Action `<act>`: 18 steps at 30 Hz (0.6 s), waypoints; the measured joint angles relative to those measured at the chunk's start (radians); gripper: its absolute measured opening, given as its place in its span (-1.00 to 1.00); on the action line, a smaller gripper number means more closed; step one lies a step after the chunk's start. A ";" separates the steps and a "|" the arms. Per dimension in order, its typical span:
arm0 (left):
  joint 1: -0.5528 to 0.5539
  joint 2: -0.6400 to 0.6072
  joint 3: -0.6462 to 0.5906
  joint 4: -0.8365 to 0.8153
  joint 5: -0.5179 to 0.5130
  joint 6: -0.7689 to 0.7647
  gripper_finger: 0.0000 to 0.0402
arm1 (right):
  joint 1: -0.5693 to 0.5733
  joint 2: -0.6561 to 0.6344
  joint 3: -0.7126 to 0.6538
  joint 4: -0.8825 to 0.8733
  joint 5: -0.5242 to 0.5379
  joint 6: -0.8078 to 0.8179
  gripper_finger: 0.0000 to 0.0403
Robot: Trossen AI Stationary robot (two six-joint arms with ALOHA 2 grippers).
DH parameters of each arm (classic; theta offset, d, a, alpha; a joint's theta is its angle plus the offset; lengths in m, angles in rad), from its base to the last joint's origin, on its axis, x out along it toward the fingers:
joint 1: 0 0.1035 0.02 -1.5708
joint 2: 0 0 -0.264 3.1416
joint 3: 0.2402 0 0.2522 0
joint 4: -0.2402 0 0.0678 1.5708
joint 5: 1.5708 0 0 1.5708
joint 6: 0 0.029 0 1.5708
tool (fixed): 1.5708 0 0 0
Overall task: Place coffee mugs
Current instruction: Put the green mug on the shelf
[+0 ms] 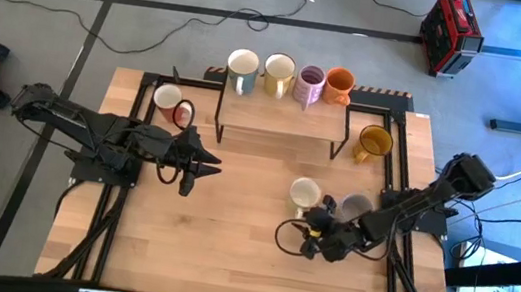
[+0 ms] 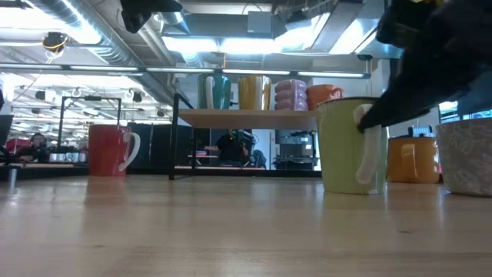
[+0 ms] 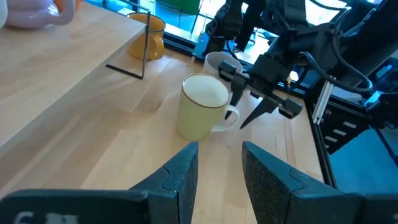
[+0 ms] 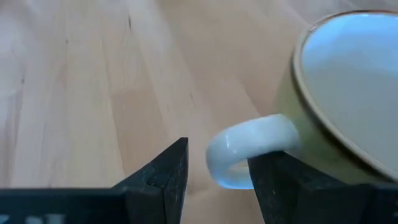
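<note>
Here, we take the small raised shelf as our landmark and go from the near table edge toward it.

Right gripper: well in front of the shelf, toward its right end, low over the table; we see its fingers parted around the white handle of a cream mug, one finger on either side of the loop (whether they press on it, we cannot tell).

Cream mug: upright on the table in front of the shelf's right half, handle turned toward the right gripper.

Grey mug: just right of the cream mug, partly under the right arm.

Left gripper: in front of the shelf's left end, above the table; we see its fingers apart with nothing between them, pointing toward the cream mug.

Red mug: white inside, upright on the table just left of the shelf.

Mustard mug: upright on the table just right of the shelf.

Shelf top: four mugs in a row along its far edge, from left a teal mug, a golden-yellow mug, a purple mug and an orange mug.
</note>
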 joint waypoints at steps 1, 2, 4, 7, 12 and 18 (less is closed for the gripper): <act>0.000 0.000 0.000 0.000 0.000 0.000 -0.41 | -0.010 0.012 0.000 0.024 -0.001 -0.019 -0.23; 0.000 0.000 0.000 0.000 0.000 0.000 -0.41 | -0.020 0.026 0.000 0.049 -0.003 -0.033 -0.23; 0.000 0.000 0.000 0.000 0.000 0.000 -0.41 | -0.033 0.051 0.000 0.079 -0.006 -0.039 -0.23; 0.000 0.000 0.000 0.000 0.000 0.000 -0.41 | -0.035 0.083 0.000 0.131 -0.003 -0.061 -0.25; 0.000 0.000 0.000 0.000 0.000 0.001 -0.41 | -0.035 0.141 0.000 0.205 0.026 -0.089 -0.41; 0.000 0.000 0.000 0.000 0.000 0.001 -0.41 | -0.035 0.184 0.000 0.256 0.061 -0.102 -0.77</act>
